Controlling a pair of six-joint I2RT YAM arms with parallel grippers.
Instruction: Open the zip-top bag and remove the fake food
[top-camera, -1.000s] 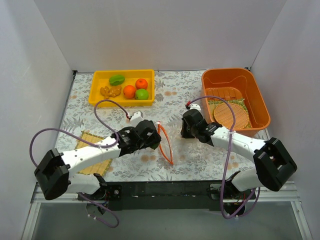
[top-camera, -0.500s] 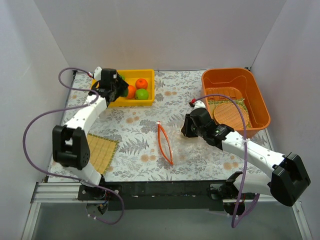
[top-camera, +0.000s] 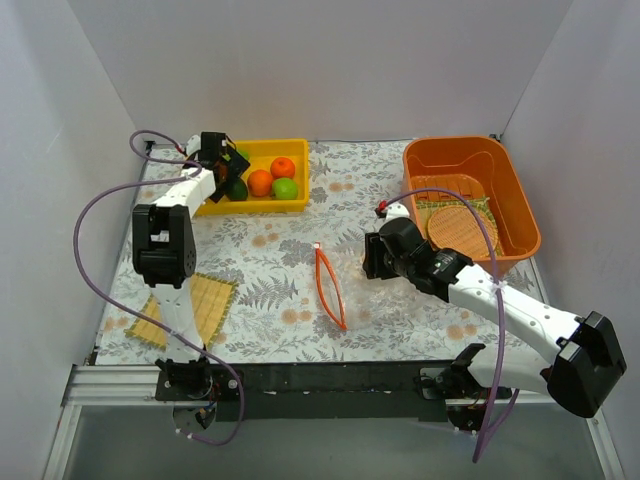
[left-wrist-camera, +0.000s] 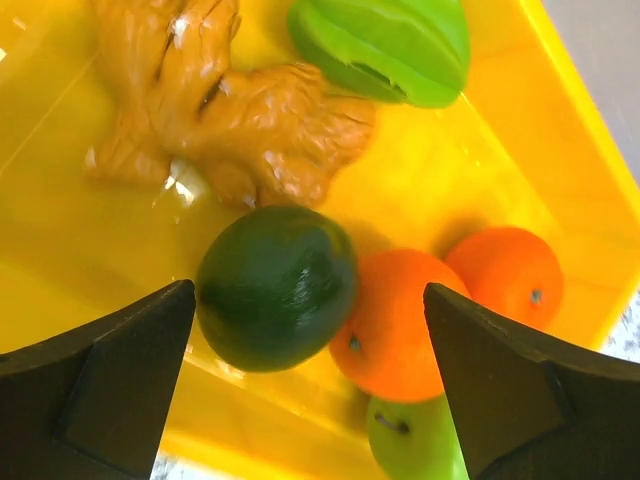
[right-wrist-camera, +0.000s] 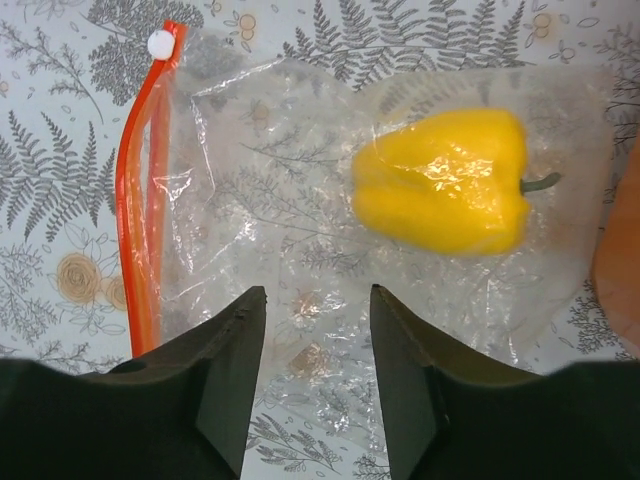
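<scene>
Now the left gripper (left-wrist-camera: 308, 288) has opened wide, releasing the dark green fruit (left-wrist-camera: 275, 285) into the yellow bin (left-wrist-camera: 500, 130); the open right gripper (right-wrist-camera: 318, 300) overlooks the zip-top bag (right-wrist-camera: 300, 220), yellow pepper (right-wrist-camera: 440, 180) remaining inside.

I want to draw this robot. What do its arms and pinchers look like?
The left arm and right arm are white tubes with chunky black blocks at the joints. Each trails a long, looping purple cable. At each end sit two dark, flat, wedge-shaped fingers.
</scene>
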